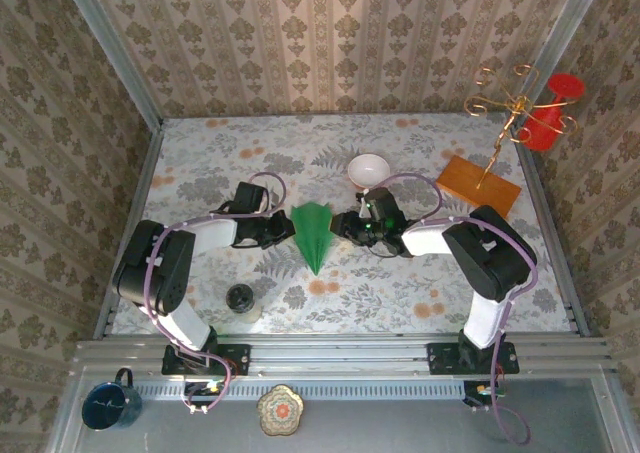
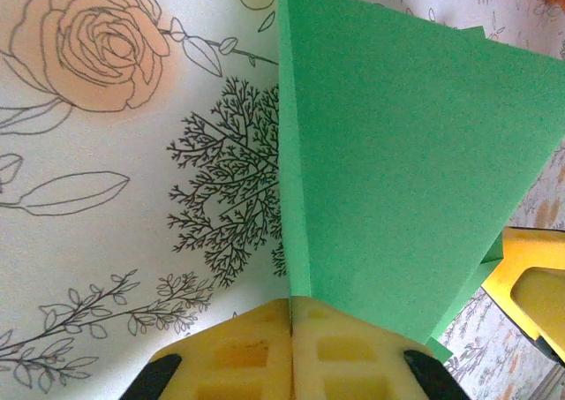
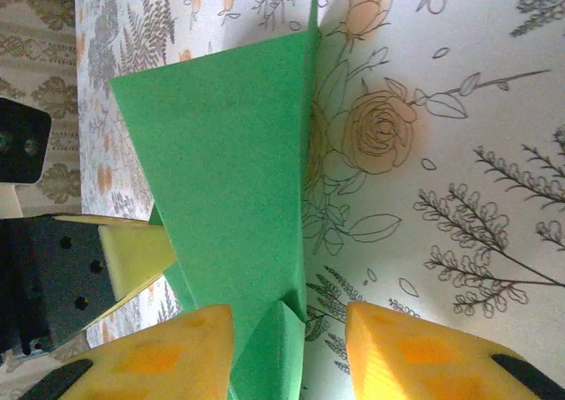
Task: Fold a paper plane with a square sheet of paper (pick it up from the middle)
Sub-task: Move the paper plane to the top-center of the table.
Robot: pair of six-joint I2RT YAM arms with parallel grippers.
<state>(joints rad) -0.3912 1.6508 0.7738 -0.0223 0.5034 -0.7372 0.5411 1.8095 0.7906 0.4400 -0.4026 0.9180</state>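
Observation:
The green paper, folded into a pointed paper plane (image 1: 312, 235), lies on the flowered tabletop with its tip toward the near edge. My left gripper (image 1: 284, 229) is at its left edge. In the left wrist view its yellow fingers (image 2: 238, 351) are pressed together, with a raised fold of the paper plane (image 2: 397, 170) pinched between them. My right gripper (image 1: 346, 225) is at the paper's right side. Its gripper (image 3: 287, 347) stands open, with the paper plane (image 3: 229, 179) reaching into the gap between the fingertips (image 3: 415, 347). The left gripper's finger (image 3: 132, 250) shows beyond the paper.
A white bowl (image 1: 369, 168) sits behind the paper. An orange-brown wooden board (image 1: 479, 183) with a gold wire stand (image 1: 508, 108) and a red object (image 1: 553, 108) is at the back right. A dark jar (image 1: 240, 297) stands near the left arm.

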